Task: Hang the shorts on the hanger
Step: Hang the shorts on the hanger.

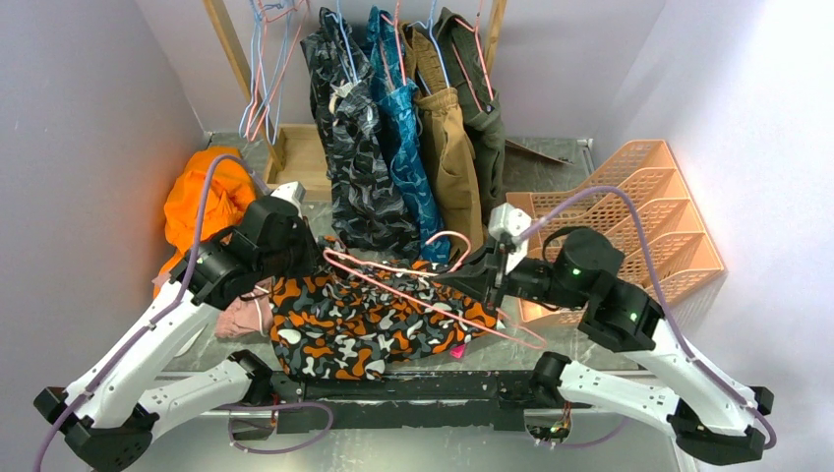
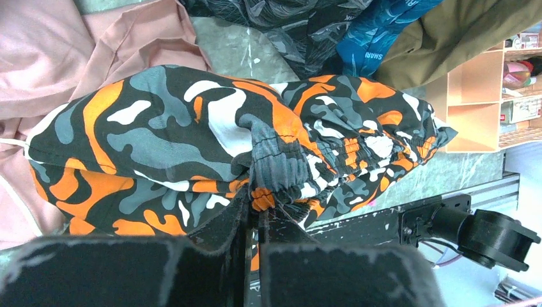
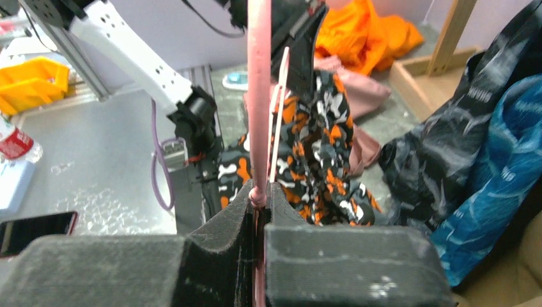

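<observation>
Two grips show on my screens. My left gripper (image 2: 254, 214) has its jaws pressed together on the gathered waistband of the shorts (image 2: 192, 134), pinching a fold of the orange camouflage cloth. From overhead, that pinch is at the 9 o'clock edge of the garment. My right gripper (image 3: 259, 198) is clamped on the hanger (image 3: 259, 96), with the pink wire running straight out between its fingers. It sits at the 3 o'clock side of the shorts.

The shorts lie bunched on the table (image 1: 472, 447) just in front of the arm bases, between the two wrists. The hanger slants across the top of them with its hook toward 12 o'clock. I cannot tell whether the wire touches the cloth.

Pink shorts (image 2: 38, 51) lie against the camouflage pair at 9 o'clock. An orange cloth (image 1: 202, 202) is heaped at 10 o'clock, hung clothes (image 1: 393, 128) are at 12, and a peach file rack (image 1: 649, 216) is at 3.
</observation>
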